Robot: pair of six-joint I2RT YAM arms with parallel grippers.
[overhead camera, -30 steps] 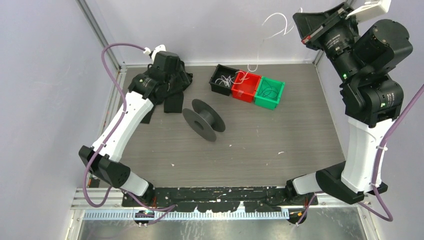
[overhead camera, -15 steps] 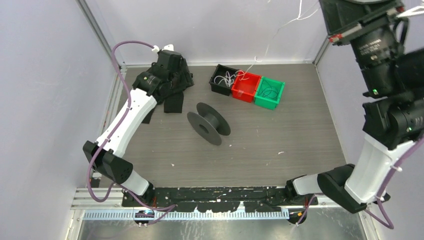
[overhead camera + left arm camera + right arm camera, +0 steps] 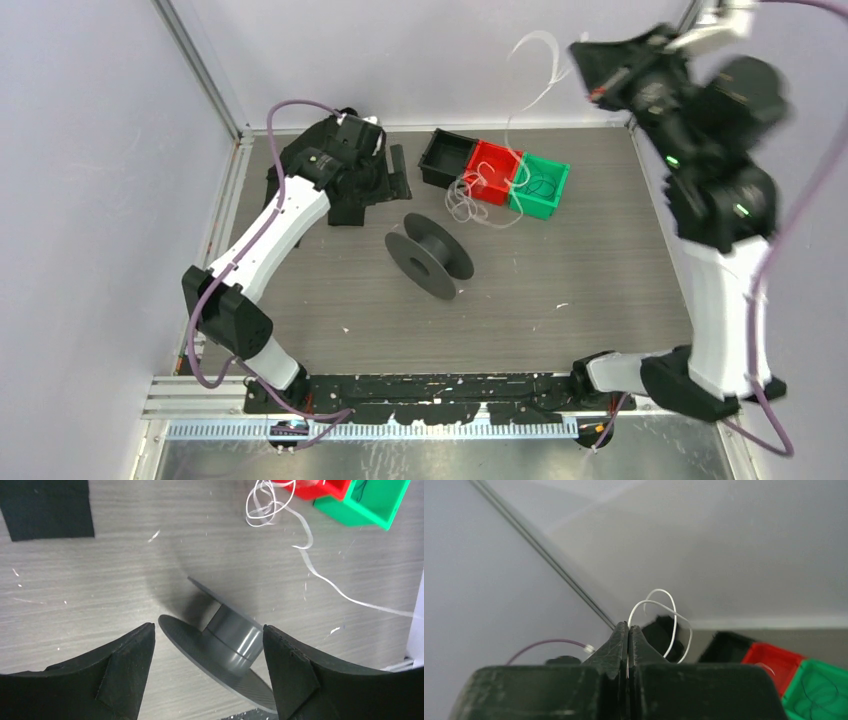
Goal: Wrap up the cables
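Right gripper (image 3: 628, 630), high over the far right corner, pinches a cable (image 3: 659, 590) (loops heaped by the red bin (image 3: 498, 163)). Left gripper (image 3: 207, 647) gapes over the spool (image 3: 235, 636).

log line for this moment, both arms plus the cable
left fingers: open, aimed at bare grey spool | right fingers: shut on white cable, raised high | slack: loops on table by red bin
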